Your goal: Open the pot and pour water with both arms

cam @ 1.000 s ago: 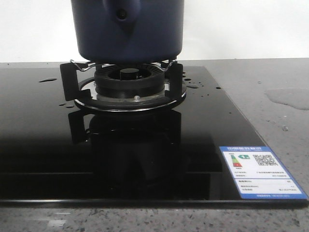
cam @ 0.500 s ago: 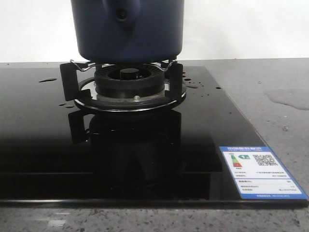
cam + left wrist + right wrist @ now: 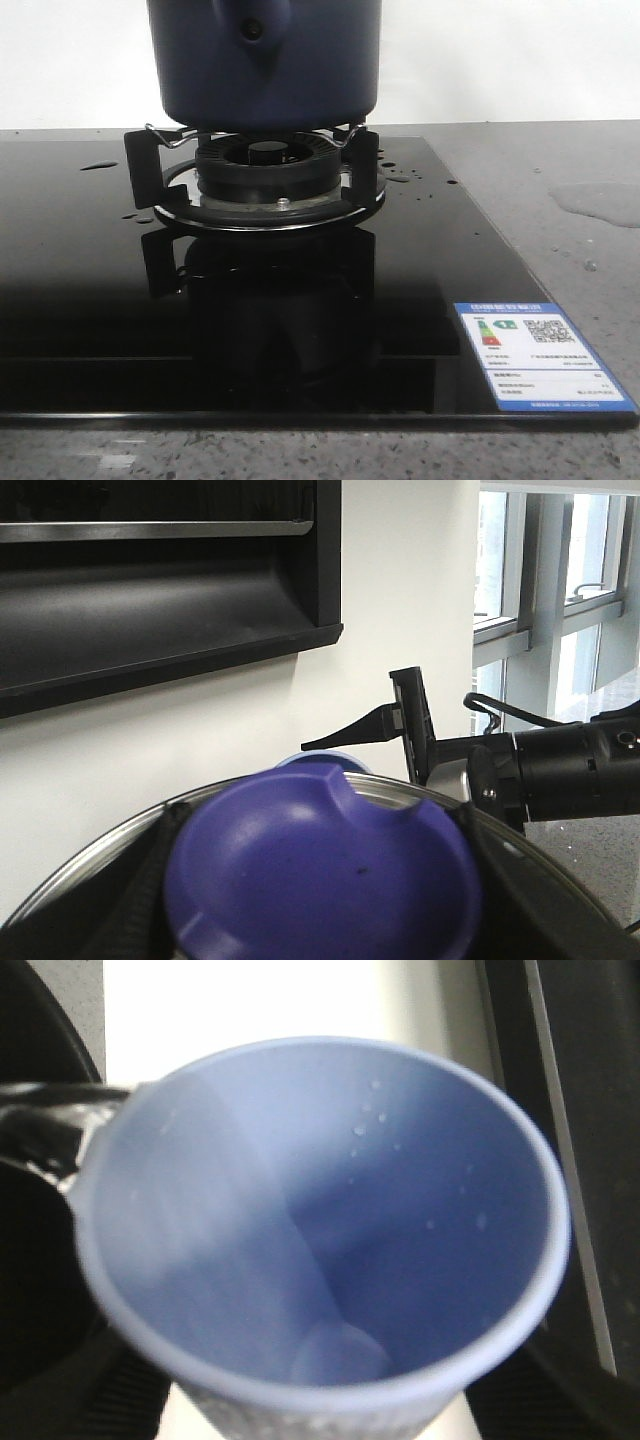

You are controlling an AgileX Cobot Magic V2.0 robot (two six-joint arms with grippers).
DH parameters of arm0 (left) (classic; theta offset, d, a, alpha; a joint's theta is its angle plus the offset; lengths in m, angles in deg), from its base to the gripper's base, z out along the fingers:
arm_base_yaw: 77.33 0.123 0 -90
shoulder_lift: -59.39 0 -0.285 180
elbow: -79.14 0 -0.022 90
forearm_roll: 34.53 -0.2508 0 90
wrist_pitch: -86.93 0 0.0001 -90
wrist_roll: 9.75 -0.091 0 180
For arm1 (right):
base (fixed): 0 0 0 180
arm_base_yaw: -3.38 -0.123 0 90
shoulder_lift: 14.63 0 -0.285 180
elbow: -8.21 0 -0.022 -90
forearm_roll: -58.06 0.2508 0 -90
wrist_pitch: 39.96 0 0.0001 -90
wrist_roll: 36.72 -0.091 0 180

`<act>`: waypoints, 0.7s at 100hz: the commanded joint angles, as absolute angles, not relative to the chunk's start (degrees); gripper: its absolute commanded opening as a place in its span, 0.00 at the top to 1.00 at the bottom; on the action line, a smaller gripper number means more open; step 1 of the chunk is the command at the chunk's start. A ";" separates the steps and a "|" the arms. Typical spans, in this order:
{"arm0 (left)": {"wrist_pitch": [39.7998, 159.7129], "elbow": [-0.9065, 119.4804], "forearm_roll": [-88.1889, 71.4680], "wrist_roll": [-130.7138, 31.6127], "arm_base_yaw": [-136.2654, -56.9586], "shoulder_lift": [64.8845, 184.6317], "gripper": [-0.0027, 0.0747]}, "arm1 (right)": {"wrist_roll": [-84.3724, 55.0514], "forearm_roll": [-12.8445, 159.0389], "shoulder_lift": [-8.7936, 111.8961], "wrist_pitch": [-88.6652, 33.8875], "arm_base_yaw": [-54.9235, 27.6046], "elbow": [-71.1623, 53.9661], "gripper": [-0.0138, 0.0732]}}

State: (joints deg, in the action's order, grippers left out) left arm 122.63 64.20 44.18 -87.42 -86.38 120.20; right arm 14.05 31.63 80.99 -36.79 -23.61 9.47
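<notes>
The pot (image 3: 265, 62) sits on the burner (image 3: 266, 172) of the black stove (image 3: 90, 300), its handle stub facing the front camera. Water drops lie on the glass and a puddle (image 3: 600, 202) on the counter (image 3: 590, 150). In the left wrist view, a blue-knobbed lid (image 3: 320, 870) fills the foreground; the left gripper's state cannot be determined. The right wrist view is filled by a pale blue cup (image 3: 330, 1230); the right gripper's state cannot be determined.

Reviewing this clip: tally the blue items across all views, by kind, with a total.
Dark navy pot on the burner: 1
Blue-knobbed lid at the left claw: 1
Pale blue cup at the right claw: 1
Total: 3
</notes>
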 commanded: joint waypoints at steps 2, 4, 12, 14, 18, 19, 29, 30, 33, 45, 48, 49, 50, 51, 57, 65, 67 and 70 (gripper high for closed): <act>120.80 66.08 48.46 -86.91 -86.30 119.30 0.63 | 14.42 31.70 78.37 -41.92 -23.57 11.84 0.43; 120.80 66.08 48.46 -86.91 -86.30 119.30 0.63 | 14.42 31.70 78.37 -41.92 -23.57 11.84 0.43; 120.80 66.08 48.46 -86.91 -86.30 119.30 0.63 | 14.42 31.18 78.37 -42.36 -23.57 11.84 0.43; 120.80 66.08 48.46 -86.91 -86.30 119.30 0.63 | 14.42 30.47 78.37 -42.54 -23.57 11.84 0.43; 120.80 66.08 48.46 -86.91 -86.30 119.30 0.63 | 14.42 28.09 78.37 -42.62 -23.57 11.84 0.43; 120.80 66.08 48.46 -86.91 -86.30 119.30 0.63 | 14.42 27.62 78.37 -42.62 -23.57 11.84 0.43; 120.80 66.08 48.46 -86.91 -86.30 119.30 0.63 | 14.42 21.39 78.60 -42.62 -23.57 11.84 0.43; 120.90 66.08 48.46 -86.91 -86.30 119.30 0.63 | 14.42 20.78 78.60 -42.62 -23.57 11.84 0.43; 120.90 66.08 48.46 -86.91 -86.30 119.30 0.63 | 14.42 19.86 78.72 -43.02 -23.57 11.84 0.43; 121.01 66.08 48.46 -86.91 -86.30 119.30 0.63 | 14.42 15.42 79.40 -43.09 -23.57 11.84 0.43; 121.01 66.08 48.46 -86.91 -86.30 119.30 0.63 | 14.42 13.59 79.67 -43.09 -23.57 11.84 0.43; 121.01 66.08 48.46 -86.91 -86.30 119.30 0.63 | 14.42 13.25 79.80 -43.09 -23.57 11.84 0.43; 121.01 66.08 48.46 -86.91 -86.30 119.30 0.63 | 14.42 12.90 79.81 -43.24 -23.57 11.84 0.43; 121.01 66.08 48.46 -86.91 -86.30 119.30 0.63 | 14.42 12.21 79.96 -43.37 -23.57 11.84 0.43; 121.01 66.08 48.46 -86.91 -86.30 119.30 0.63 | 14.42 9.53 80.34 -43.95 -23.57 11.84 0.43; 121.01 66.08 48.46 -86.91 -86.30 119.30 0.63 | 14.42 5.41 80.48 -44.19 -23.57 11.84 0.43; 121.01 66.08 48.46 -86.91 -86.30 119.30 0.63 | 14.42 4.29 80.48 -44.19 -23.57 11.84 0.43; 121.01 66.08 48.46 -86.91 -86.30 119.30 0.63 | 14.42 2.54 80.58 -44.19 -23.57 11.84 0.43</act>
